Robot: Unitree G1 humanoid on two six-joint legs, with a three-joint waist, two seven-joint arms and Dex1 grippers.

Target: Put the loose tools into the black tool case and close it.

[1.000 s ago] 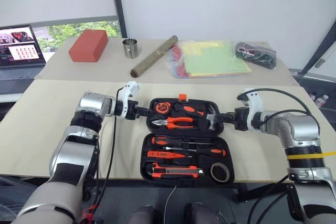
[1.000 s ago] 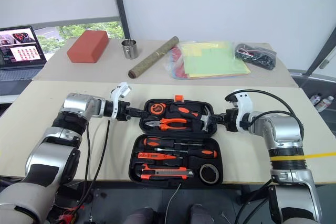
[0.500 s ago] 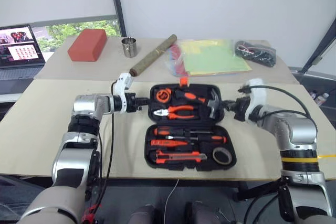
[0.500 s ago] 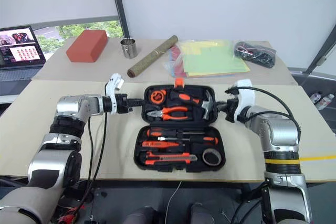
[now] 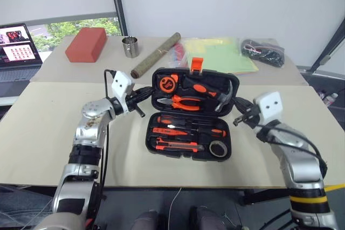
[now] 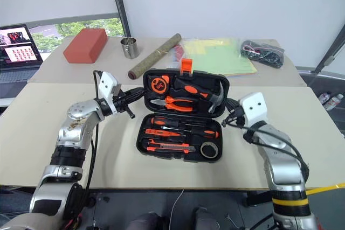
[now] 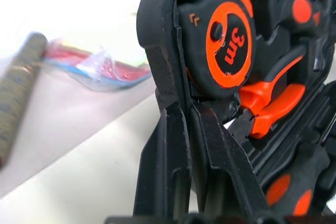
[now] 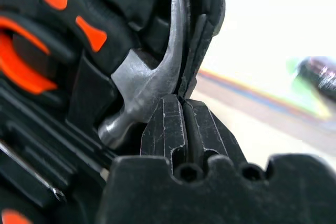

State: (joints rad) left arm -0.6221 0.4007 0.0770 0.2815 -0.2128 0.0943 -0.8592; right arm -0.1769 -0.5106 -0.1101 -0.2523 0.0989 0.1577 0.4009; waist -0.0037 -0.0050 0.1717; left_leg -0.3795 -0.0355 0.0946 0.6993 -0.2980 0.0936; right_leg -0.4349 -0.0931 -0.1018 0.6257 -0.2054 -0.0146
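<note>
The black tool case (image 5: 186, 155) lies open on the near table, its lid (image 5: 211, 74) tilted up at a slant with the orange latch (image 5: 197, 63) on top. The base slots hold orange-and-black screwdrivers (image 5: 190, 131) and the utility knife (image 5: 176, 145). A tape measure (image 7: 228, 45), pliers (image 5: 186, 100) and a hammer (image 8: 152, 77) sit in the lid. My left gripper (image 5: 144, 93) is shut, its tips against the lid's left edge. On the lid's right edge by the hammer head rests my right gripper (image 5: 237, 115), also shut.
On the far table are a red block (image 5: 86, 44), a metal cup (image 5: 128, 47), a brown roll (image 5: 156, 55), a plastic bag of coloured sheets (image 5: 218, 55) and a black bag of cables (image 5: 262, 52). A laptop (image 5: 16, 47) sits far left.
The lid has swung up from lying flat to a raised slant. Both grippers have risen and rolled with it at its side edges. The camera view has also shifted.
</note>
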